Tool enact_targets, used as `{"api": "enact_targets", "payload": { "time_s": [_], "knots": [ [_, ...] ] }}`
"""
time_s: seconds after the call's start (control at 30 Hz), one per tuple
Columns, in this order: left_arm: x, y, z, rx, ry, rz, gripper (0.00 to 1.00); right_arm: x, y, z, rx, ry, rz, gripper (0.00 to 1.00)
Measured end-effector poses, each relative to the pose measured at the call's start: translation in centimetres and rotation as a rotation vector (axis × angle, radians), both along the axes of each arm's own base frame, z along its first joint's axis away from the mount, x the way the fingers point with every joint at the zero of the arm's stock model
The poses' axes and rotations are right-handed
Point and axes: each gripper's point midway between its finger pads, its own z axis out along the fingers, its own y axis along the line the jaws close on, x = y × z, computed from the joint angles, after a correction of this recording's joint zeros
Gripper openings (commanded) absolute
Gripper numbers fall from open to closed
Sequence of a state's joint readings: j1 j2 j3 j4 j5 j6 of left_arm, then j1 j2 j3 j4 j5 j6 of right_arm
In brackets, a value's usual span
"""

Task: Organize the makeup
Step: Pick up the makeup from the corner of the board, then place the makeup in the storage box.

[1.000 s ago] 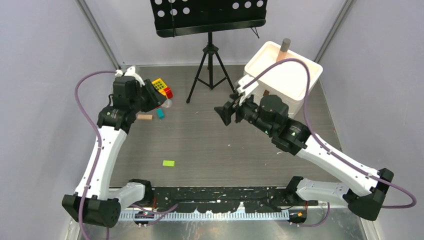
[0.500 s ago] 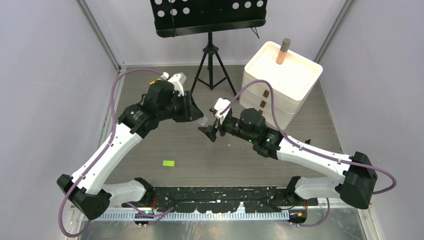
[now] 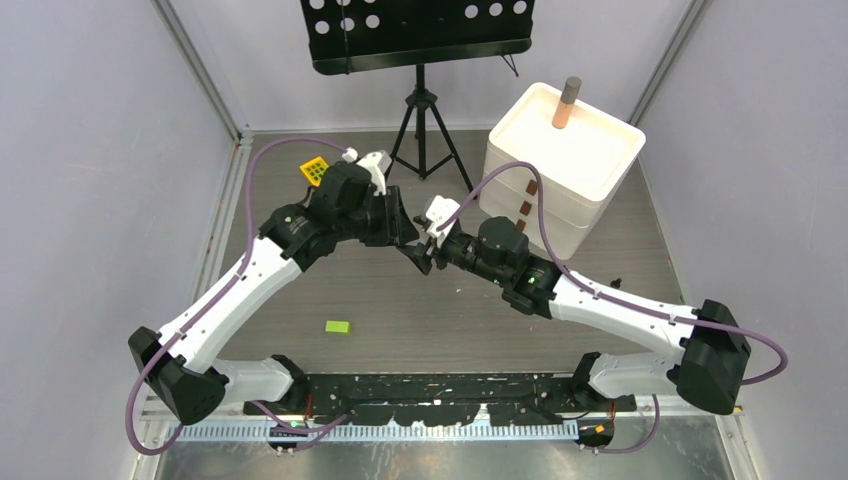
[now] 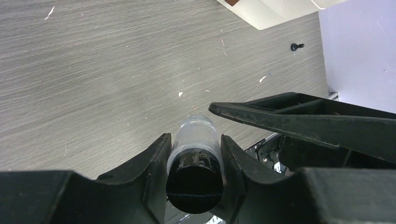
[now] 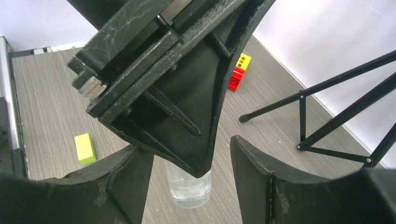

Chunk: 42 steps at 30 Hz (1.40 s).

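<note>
— Though checked in all three views, found nothing legible: no brand, no label. First entry?
— Item one: clear black-capped bottle [image 4: 194, 133]. Located over the middle of the table. Clamped at the capped end between the fingers of the left gripper [image 4: 194, 140], with the clear end poking out past the fingertips.
— Right gripper [image 5: 187, 149]?
— Fingers apart, one on each side of the bottle's clear end, not seen touching it. Left fingertip hanging between them, hiding the bottle's upper part in the right wrist view.
— Item two?
— Brown tube [image 3: 566, 103], grey-capped. Upright on top of the white three-drawer box [image 3: 560, 165], well apart from both grippers.
— Sundries?
— Green block [image 3: 337, 326] lying nearer the arm bases. Yellow-and-red block stack [image 5: 238, 77] by the far wall. Black tripod [image 3: 420, 130] beside the box.
— Hard to make out?
— Bottle hidden beneath both grippers from above. Contents not discernible.
</note>
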<state>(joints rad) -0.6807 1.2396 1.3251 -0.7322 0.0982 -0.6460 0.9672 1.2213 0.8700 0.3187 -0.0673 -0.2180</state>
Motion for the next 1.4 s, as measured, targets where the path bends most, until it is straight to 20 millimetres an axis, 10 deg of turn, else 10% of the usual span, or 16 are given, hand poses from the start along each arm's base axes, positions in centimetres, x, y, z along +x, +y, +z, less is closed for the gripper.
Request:
{"api": "enact_targets", "payload": {
  "time_s": [0.47, 0.7, 0.97, 1.4],
  "knots": [
    [-0.3, -0.6, 0.2, -0.013, -0.001, -0.027, 0.09, 0.7, 0.2, -1.5, -0.049, -0.010, -0.017, 0.56],
    [-0.3, -0.6, -0.2, 0.001, -0.002, -0.045, 0.31, 0.7, 0.5, -1.9, -0.063, -0.016, -0.005, 0.04],
    [0.3, 0.5, -0.2, 0.030, -0.024, -0.003, 0.88, 0.9, 0.5, -1.4, -0.051, -0.034, -0.014, 0.00],
    [0.2, 1.8, 3.7, 0.042, -0.129, 0.009, 0.86, 1.5, -0.5, -1.6, -0.065, -0.087, -0.072, 0.00]
  ]
}}
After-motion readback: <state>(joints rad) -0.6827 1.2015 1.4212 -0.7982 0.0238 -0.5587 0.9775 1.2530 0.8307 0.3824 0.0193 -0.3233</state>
